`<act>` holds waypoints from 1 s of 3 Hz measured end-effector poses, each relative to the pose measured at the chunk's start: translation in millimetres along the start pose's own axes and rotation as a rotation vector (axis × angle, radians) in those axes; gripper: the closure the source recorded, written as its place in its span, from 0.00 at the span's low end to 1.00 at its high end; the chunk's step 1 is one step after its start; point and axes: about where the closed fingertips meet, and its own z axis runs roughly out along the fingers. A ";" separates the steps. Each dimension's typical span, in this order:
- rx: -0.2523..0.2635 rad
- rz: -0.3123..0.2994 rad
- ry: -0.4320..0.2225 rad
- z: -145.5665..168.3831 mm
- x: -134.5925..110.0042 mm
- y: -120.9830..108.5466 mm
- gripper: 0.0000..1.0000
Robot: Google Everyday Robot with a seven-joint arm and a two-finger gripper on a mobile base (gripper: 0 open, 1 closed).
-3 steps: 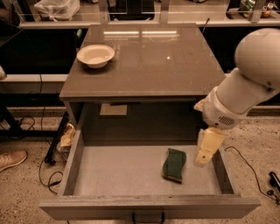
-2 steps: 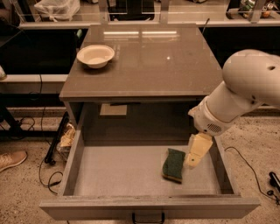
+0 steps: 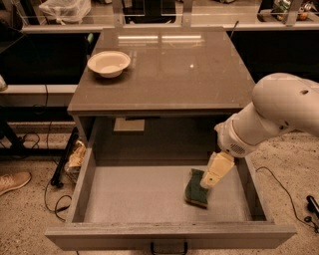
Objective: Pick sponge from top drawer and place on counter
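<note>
The top drawer (image 3: pixel 134 196) stands pulled open below the counter (image 3: pixel 169 69). The sponge (image 3: pixel 194 191), dark green on top with a yellow lower edge, lies on the drawer floor toward the right side. My gripper (image 3: pixel 213 172), cream-coloured on the end of the white arm (image 3: pixel 279 114), reaches into the drawer from the right. It hangs over the sponge's upper right edge and covers that corner. Whether it touches the sponge I cannot tell.
A cream bowl (image 3: pixel 108 63) stands on the counter's far left. A shelf with a plastic bag (image 3: pixel 65 9) runs behind the cabinet. Cables (image 3: pixel 57 191) and a shoe (image 3: pixel 14 181) lie on the floor to the left. The drawer's right wall (image 3: pixel 251 191) is close beside the gripper.
My gripper has moved left and down inside the drawer, from beside the sponge to over its upper right edge. The sponge has not moved.
</note>
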 end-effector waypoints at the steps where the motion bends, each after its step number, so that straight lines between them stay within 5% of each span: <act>1: -0.005 -0.007 -0.009 17.8 9.8 4.6 0.00; 3: 0.001 -0.031 0.010 84.9 35.7 5.0 0.00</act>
